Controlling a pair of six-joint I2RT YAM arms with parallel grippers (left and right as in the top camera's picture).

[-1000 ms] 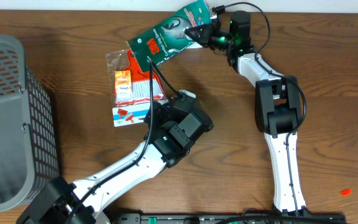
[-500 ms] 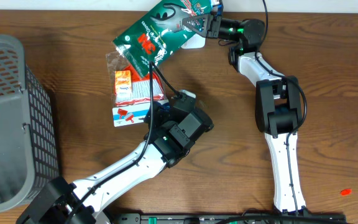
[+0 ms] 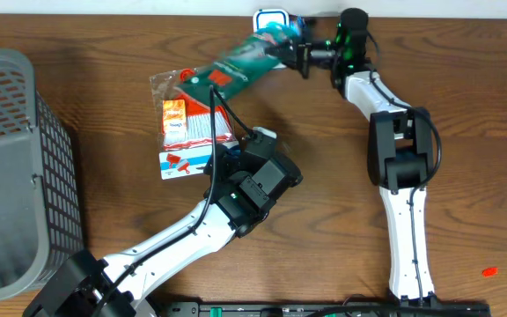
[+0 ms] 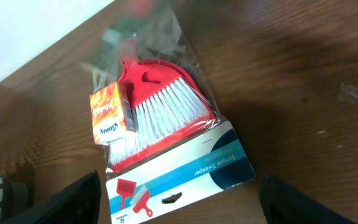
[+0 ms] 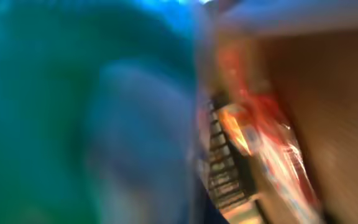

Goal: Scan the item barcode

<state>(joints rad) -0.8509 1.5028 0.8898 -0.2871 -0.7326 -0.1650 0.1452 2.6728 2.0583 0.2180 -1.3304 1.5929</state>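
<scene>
right gripper (image 3: 299,53) pinches green packet (image 3: 240,66) at 1 edge | left gripper (image 3: 227,160) spread | likely light, floppy: you grip its seam

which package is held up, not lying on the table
The green package, clamped in the right gripper; the red sweeper set lies flat on the table.

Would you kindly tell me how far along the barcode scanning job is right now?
Done: the right gripper is shut on one end of the green packet, holding it near the far edge of the table. In hand: the packet sits close to a small blue-and-white object there; whether a scan registered cannot be told. Left: the sweeper pack and tissue box lie untouched under the open left gripper.
</scene>
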